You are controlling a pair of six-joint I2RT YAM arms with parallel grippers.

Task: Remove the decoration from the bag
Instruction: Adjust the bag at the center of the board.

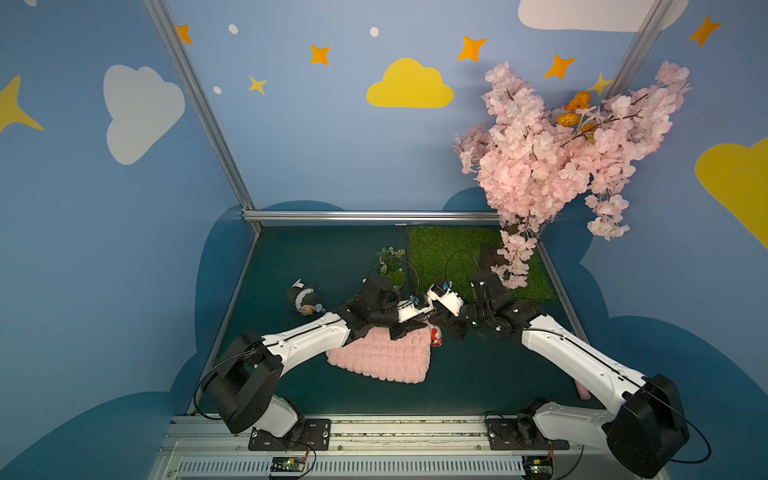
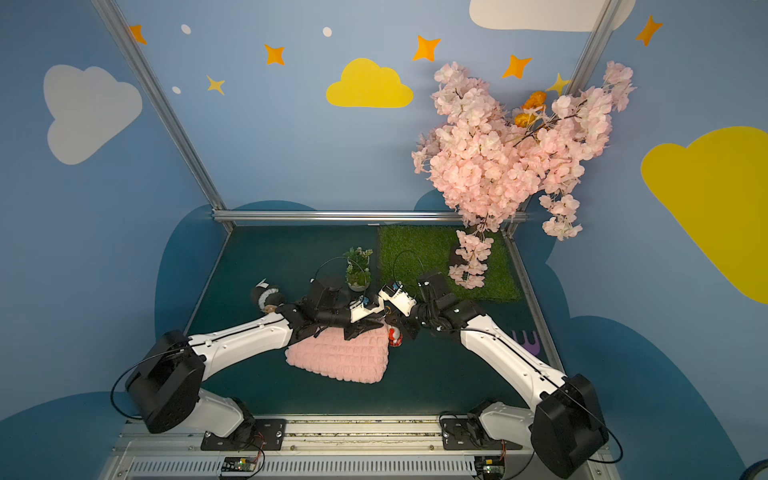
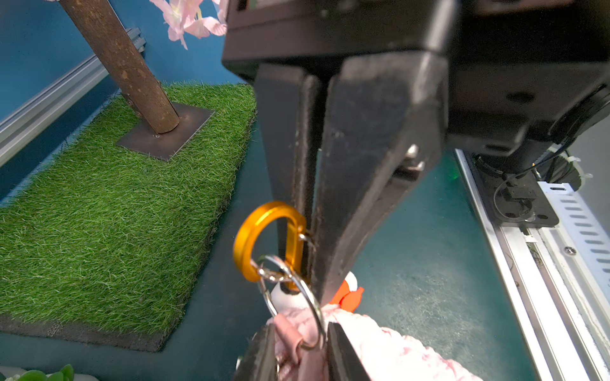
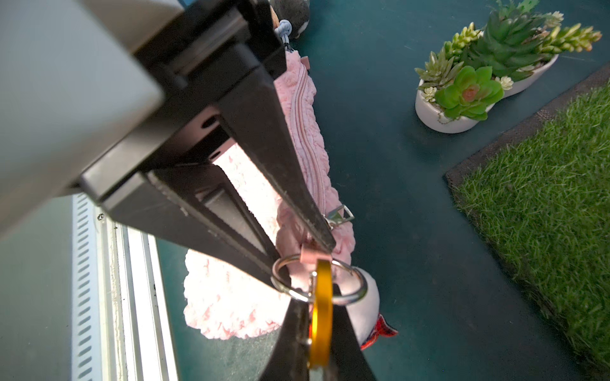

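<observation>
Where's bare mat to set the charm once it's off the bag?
Bare mat between the bag and the right arm; also between the dark plush and the back rail. Crowded where the left claw and right claw meet at the charm's clip.

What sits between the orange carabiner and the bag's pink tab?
A silver key ring, looped through the tab and the carabiner; both wrist views show it.

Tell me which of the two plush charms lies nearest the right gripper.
The white charm with the red bow, beside the pink bag's corner; the dark frilled plush lies beyond the left arm.
</observation>
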